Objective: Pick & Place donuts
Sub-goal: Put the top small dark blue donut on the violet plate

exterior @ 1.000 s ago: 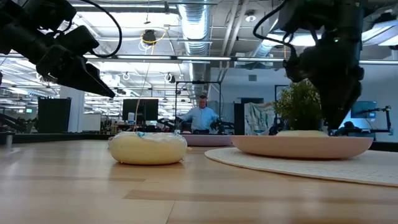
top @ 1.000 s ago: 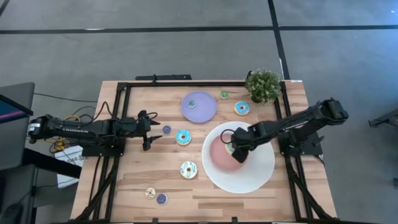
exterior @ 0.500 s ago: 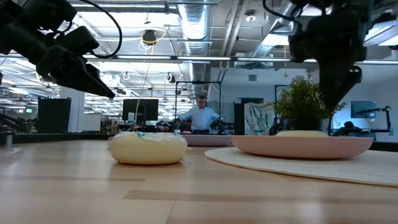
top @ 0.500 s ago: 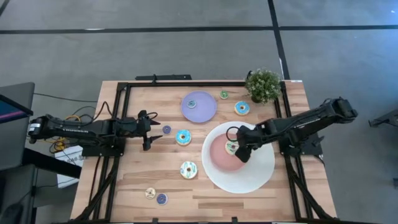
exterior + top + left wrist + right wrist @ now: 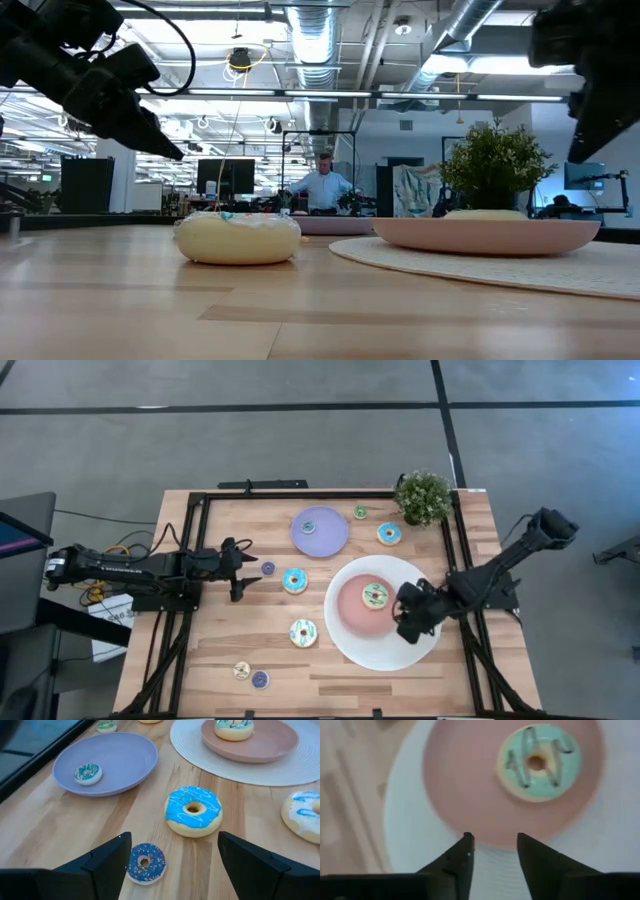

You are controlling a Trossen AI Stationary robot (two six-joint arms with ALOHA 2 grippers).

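Observation:
A yellow-green striped donut (image 5: 375, 596) lies flat on the pink centre of the big white plate (image 5: 352, 645); it also shows in the right wrist view (image 5: 537, 762). My right gripper (image 5: 408, 617) is open and empty above the plate's right part, beside that donut. My left gripper (image 5: 240, 570) is open and empty above the table's left, its fingers standing apart from a tiny purple donut (image 5: 145, 862) and a blue donut (image 5: 193, 811). A cream donut (image 5: 303, 632) lies nearer the front. Another blue donut (image 5: 389, 533) lies at the back.
A lavender plate (image 5: 330, 540) at the back holds a tiny donut (image 5: 309, 527). A tiny green donut (image 5: 360, 512) and a potted plant (image 5: 423, 497) stand at the back right. Two tiny donuts (image 5: 250, 674) lie near the front edge. A person shows in the room beyond (image 5: 322, 185).
My right gripper has drawn back from the striped donut, going up and toward the table's right and near edges. The donut stays lying on the plate's pink centre.

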